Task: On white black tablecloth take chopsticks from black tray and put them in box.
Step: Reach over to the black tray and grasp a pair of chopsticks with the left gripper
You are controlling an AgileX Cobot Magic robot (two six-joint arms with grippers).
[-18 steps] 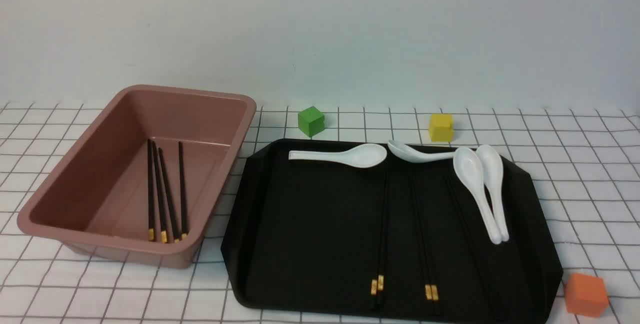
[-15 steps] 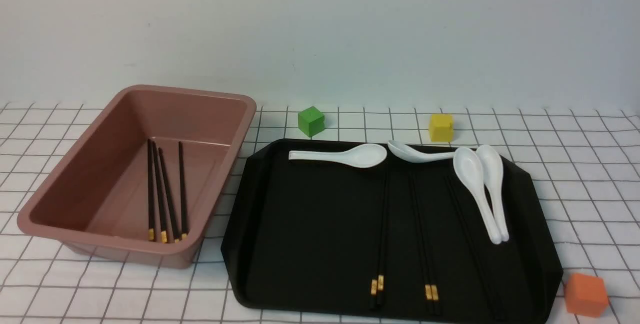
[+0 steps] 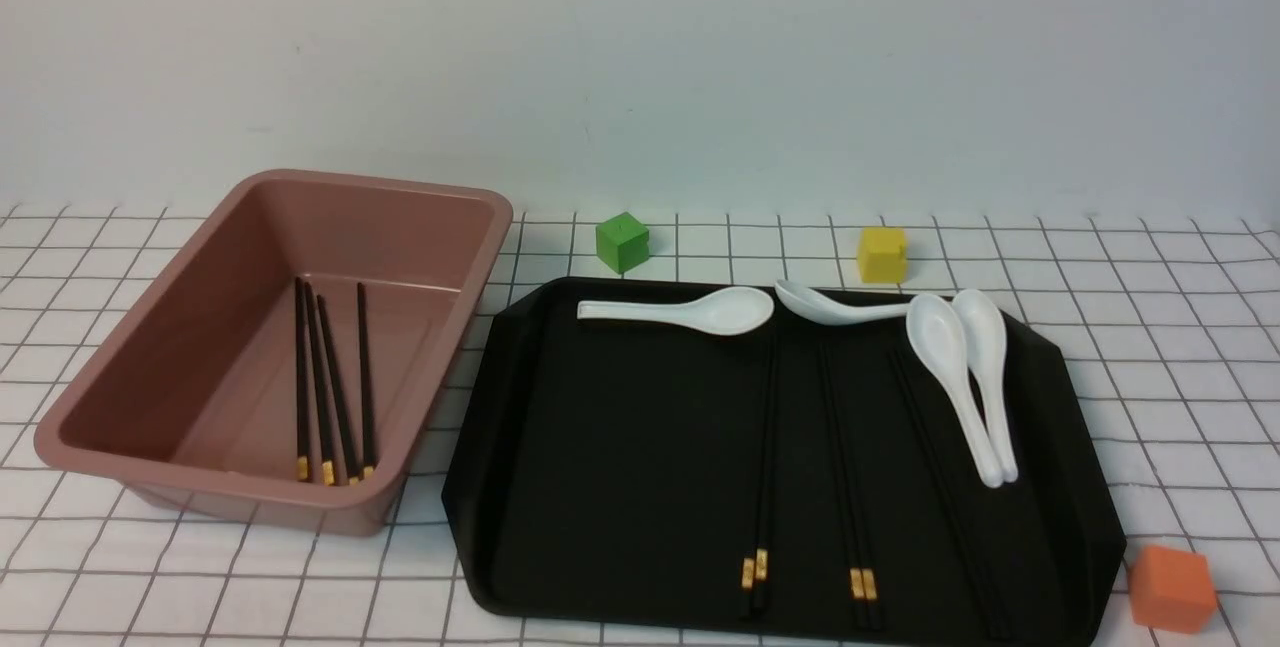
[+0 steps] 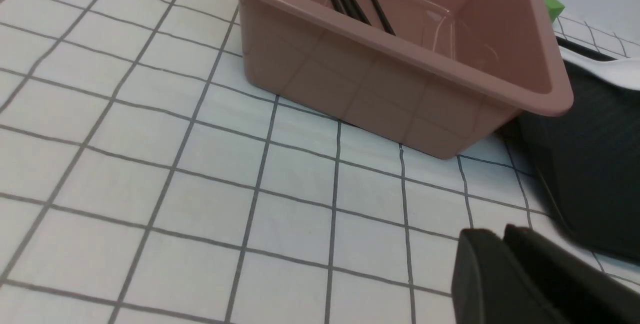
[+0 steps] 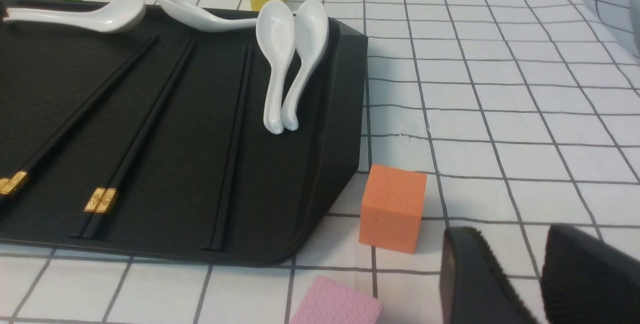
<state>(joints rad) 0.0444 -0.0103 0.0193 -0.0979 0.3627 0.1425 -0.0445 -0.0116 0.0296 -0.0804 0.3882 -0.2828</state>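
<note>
- Tray point(image 3: 600, 447): on the cloth point(image 3: 1180, 357), the landmark for all below.
- Chopsticks point(image 3: 766, 447): in the tray, in three narrow groups from its middle to its right side. Their long axes run from the near edge towards the far one, slightly slanted; the gold bands seen are at the near ends.
- Box point(image 3: 240, 397): just left of the tray, with four sticks inside, so the job looks partly done.
- Right gripper point(image 5: 511, 236): parted and holding nothing, right of the tray. The rightmost sticks seem nearer to it, lying leftward, inside the tray's right wall.
- Left gripper point(image 4: 500, 246): nothing visible in its grasp; I cannot tell whether its tips meet. It seems to be on the tray's left, near the box.
- The coming grasp probably needs jaws closing across the sticks, side to side.
</note>
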